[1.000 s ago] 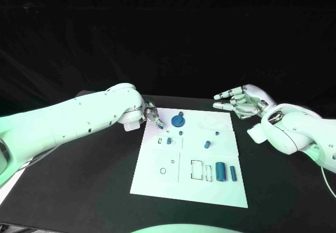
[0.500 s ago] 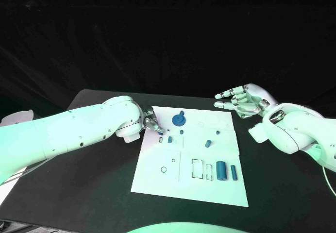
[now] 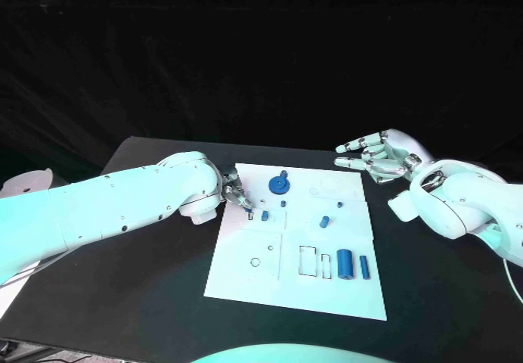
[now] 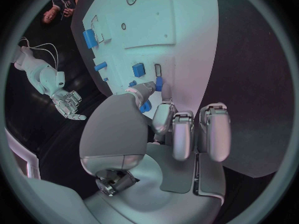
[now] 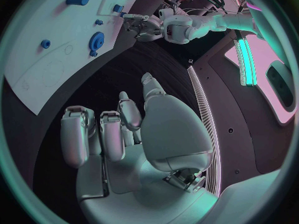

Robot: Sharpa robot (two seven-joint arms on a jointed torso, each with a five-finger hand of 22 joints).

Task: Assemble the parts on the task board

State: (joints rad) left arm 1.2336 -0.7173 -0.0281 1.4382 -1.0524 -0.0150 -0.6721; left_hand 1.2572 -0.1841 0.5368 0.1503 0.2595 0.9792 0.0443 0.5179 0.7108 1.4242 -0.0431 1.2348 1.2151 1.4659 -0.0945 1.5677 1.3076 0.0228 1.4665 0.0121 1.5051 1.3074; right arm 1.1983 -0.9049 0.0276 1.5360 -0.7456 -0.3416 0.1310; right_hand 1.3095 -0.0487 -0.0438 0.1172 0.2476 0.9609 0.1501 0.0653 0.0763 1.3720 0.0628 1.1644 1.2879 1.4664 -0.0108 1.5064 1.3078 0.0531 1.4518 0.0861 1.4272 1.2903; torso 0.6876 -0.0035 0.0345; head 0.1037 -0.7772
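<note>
While most of the blue parts already sit on the white task board [image 3: 286, 283], the job looks only partly done. A gear [image 3: 279, 184] stands near the board's far edge, a small peg [image 3: 323, 222] lies toward its middle, and two longer pieces [image 3: 345, 264] rest by the near right corner beside outlined slots that appear unfilled.

At the board's far left edge, the left hand [image 3: 238, 193] reaches down over a small blue part [image 4: 159, 84]; its fingertips [image 4: 147, 88] touch or pinch that piece by a slot, though a firm grip cannot be confirmed. The other fingers curl in close together.

Off the board's far right corner, the right hand [image 3: 376, 157] hovers above the black table [image 3: 153, 257], fingers apart and loosely bent, holding nothing.

Several slots likely remain to fill.
</note>
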